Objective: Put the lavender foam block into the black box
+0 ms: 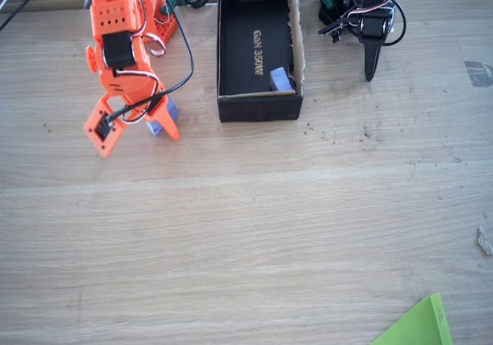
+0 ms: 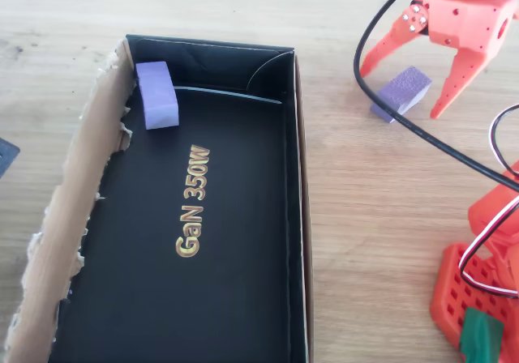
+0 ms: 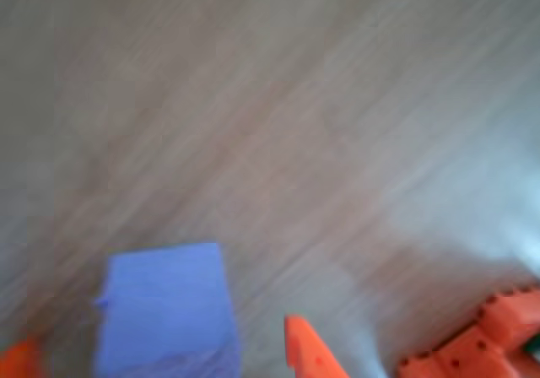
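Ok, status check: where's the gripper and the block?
Gripper open, straddling the lavender foam block on the table. Block not gripped. Black box beside it, another lavender block inside. Cable across the block.

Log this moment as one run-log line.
gripper: open, straddling lavender foam block on table | black box: holds another lavender block | task: not yet done

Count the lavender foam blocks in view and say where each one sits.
2. One small lavender foam block lies inside the long black cardboard box, in a corner. The other lies on the wooden table between the open orange gripper fingers.
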`<act>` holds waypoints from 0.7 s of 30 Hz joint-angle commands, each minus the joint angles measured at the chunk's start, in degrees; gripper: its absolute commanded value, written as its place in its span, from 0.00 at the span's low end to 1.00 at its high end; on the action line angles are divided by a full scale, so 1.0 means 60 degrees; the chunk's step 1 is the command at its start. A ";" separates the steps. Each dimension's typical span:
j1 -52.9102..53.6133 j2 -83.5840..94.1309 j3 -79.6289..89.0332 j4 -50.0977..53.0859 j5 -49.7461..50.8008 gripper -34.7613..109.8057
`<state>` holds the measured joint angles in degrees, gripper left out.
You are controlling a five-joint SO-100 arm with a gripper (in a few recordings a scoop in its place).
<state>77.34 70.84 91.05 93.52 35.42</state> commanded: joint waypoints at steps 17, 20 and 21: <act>-0.0015 0.0454 0.0161 -0.0103 0.0542 0.24; -0.0015 0.1055 0.0278 -0.0176 0.0220 0.24; -0.0029 0.1318 0.0278 -0.0190 0.0059 0.24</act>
<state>76.64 72.69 91.93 92.02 36.91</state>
